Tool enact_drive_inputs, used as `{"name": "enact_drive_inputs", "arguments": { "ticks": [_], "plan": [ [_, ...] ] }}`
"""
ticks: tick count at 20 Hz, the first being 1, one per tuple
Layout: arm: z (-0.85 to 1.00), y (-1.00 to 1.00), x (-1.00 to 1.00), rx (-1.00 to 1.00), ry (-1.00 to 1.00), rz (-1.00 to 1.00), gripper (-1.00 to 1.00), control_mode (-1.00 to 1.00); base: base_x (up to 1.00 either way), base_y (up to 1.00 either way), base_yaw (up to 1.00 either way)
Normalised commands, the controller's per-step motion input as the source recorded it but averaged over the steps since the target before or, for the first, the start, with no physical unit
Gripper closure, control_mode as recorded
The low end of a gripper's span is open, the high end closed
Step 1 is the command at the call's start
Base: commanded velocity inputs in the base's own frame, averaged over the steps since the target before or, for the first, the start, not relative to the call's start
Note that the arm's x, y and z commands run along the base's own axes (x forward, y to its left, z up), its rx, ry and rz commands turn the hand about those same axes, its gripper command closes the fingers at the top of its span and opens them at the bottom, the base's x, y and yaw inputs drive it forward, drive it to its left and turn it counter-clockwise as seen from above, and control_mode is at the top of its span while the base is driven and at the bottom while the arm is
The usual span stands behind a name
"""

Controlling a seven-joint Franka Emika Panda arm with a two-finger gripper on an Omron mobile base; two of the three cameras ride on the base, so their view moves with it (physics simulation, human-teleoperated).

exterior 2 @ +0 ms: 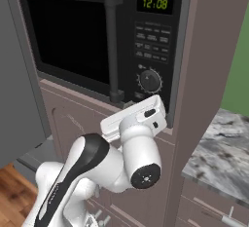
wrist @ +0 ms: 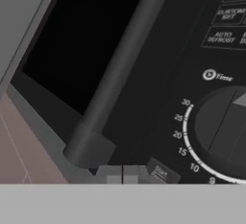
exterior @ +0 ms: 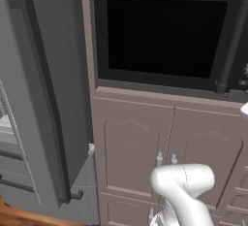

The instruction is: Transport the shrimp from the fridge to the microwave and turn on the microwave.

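Hand at the lower front of the shut microwave

The microwave (exterior 2: 102, 41) sits built into the brown cabinet column (exterior: 135, 142), door closed, dark bar handle (exterior 2: 113, 46) upright beside the control panel (clock reads 12:08). The hand (exterior 2: 141, 105) is up against the panel's lower edge, just under the timer dial (wrist: 226, 127) and near the start button (wrist: 160, 172); whether its fingers are spread or closed, I cannot tell. The fridge (exterior: 34, 104) stands to the left, door ajar.

Microwave (exterior: 164, 38) above cabinet doors (exterior: 169, 157); fridge (exterior: 34, 99) to its left.
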Motion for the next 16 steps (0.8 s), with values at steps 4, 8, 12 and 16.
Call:
{"name": "enact_drive_inputs", "arguments": {
  "ticks": [4, 8, 12, 16],
  "plan": [
    [-0.04, -0.32, 0.31, 0.00, -0.07, 0.00, 1.00, -1.00, 0.00, 0.00, 0.00],
    [-0.03, -0.13, 0.25, 0.00, -0.04, 0.00, 1.00, -1.00, 0.00, 0.00, 0.00],
    [-0.07, -0.01, 0.22, -0.02, -0.02, 0.00, 1.00, -1.00, 0.00, 0.00, 0.00],
    [-0.06, 0.00, 0.26, -0.02, -0.01, 0.00, 1.00, -1.00, 0.00, 0.00, 0.00]
  ]
}}
